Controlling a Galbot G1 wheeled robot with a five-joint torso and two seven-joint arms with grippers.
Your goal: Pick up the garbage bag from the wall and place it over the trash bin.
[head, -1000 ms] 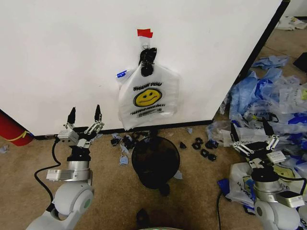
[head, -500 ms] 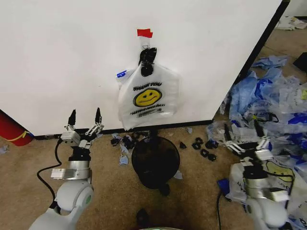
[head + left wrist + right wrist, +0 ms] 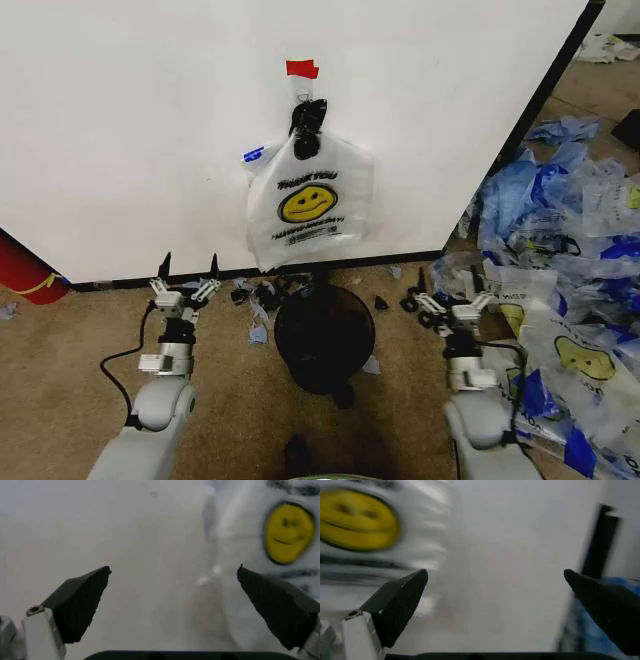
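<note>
flanking trash bin (image 3: 324, 335), splayed grippers

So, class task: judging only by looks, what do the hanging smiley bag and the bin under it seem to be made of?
The garbage bag: likely thin, glossy plastic film; it wrinkles and looks translucent white. The trash bin: dark, matte, round; whether metal mesh or plastic cannot be told.

One hanging garbage bag (image 3: 309, 204), one trash bin (image 3: 324, 334)
</note>
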